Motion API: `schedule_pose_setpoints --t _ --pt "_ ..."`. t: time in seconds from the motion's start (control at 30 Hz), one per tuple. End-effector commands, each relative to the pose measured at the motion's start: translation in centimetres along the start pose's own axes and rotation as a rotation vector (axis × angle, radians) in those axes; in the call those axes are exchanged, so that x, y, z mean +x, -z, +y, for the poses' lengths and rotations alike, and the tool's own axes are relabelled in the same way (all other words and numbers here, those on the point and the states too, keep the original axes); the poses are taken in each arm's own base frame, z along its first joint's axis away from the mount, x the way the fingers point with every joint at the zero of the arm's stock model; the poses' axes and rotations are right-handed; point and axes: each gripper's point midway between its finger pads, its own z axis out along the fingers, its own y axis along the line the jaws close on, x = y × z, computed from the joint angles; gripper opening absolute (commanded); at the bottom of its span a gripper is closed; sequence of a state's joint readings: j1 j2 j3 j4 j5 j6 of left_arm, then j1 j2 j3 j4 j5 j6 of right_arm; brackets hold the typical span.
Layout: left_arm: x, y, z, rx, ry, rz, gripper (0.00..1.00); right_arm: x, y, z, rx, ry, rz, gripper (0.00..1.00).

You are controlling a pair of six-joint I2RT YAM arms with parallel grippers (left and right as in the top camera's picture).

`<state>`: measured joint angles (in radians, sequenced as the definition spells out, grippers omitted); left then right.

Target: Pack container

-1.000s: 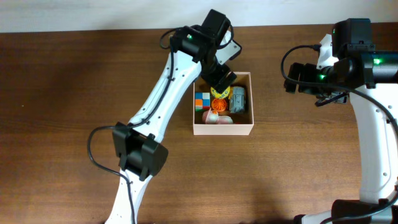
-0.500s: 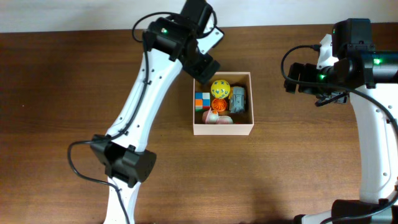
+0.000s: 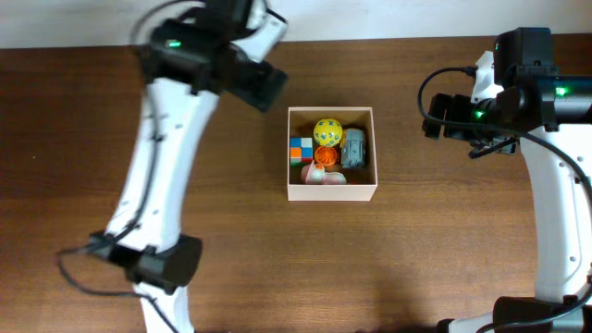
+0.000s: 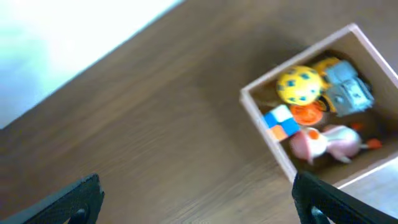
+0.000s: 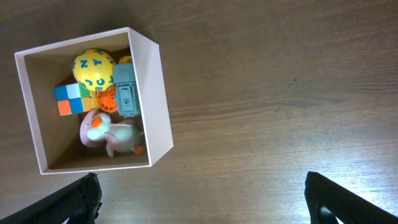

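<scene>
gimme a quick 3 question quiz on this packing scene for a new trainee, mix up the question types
1. True or false: the yellow ball lies inside the container.
2. In the overhead view, which toy sits just left of the orange toy? A) colour cube B) grey toy C) pink-and-white duck
3. Fill in: the left gripper and the right gripper are both ___ and hold nothing.
Key: 1 true; 2 A; 3 open.
</scene>
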<state>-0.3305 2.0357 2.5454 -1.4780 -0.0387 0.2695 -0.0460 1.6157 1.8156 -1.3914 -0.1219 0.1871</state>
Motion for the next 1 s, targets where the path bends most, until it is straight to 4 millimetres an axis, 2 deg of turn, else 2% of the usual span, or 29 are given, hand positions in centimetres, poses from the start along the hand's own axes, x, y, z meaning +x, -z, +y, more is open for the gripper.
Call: schedule_pose_setpoints --t 0.0,0.2,0.3,0.37,0.47,0.6,0.67,0.77,0.87,0.97 --pt "0.5 5.4 4.0 -0.089 0.066 -0.091 0.99 0.0 0.0 0.0 0.001 0.000 -0.001 0.99" --pt "3.1 10.9 9.6 -0.208 0.235 -0.159 0.99 -0.7 0.3 0.1 -0.004 0.031 -0.035 0.99" --pt "4.7 13.5 11.8 -0.269 0.289 -0.182 0.99 -1.1 1.6 0.4 -0.012 0.064 -0.090 0.99" --pt "5.7 15.4 13.0 -0.313 0.321 -0.204 0.99 -1.4 3.6 0.6 -0.022 0.080 -0.160 0.99" --pt "7.4 19.0 14.4 -0.385 0.370 -0.248 0.99 -1.7 7.7 0.7 -0.012 0.111 -0.309 0.99" --pt "9.4 22.8 14.7 -0.448 0.458 -0.299 0.99 -1.3 13.9 0.1 0.029 0.116 -0.521 0.99" --pt "10.1 23.6 14.3 -0.454 0.466 -0.296 0.99 -0.5 16.1 0.0 0.029 0.117 -0.586 0.99" --pt "10.6 23.7 13.9 -0.450 0.467 -0.285 0.99 0.7 18.3 0.1 0.019 0.121 -0.645 0.99" --pt "11.0 23.4 13.6 -0.437 0.471 -0.259 0.99 1.5 19.2 0.1 0.015 0.121 -0.667 0.99" --pt "11.8 22.9 13.1 -0.421 0.476 -0.221 0.99 1.8 19.3 0.0 0.016 0.121 -0.663 0.99"
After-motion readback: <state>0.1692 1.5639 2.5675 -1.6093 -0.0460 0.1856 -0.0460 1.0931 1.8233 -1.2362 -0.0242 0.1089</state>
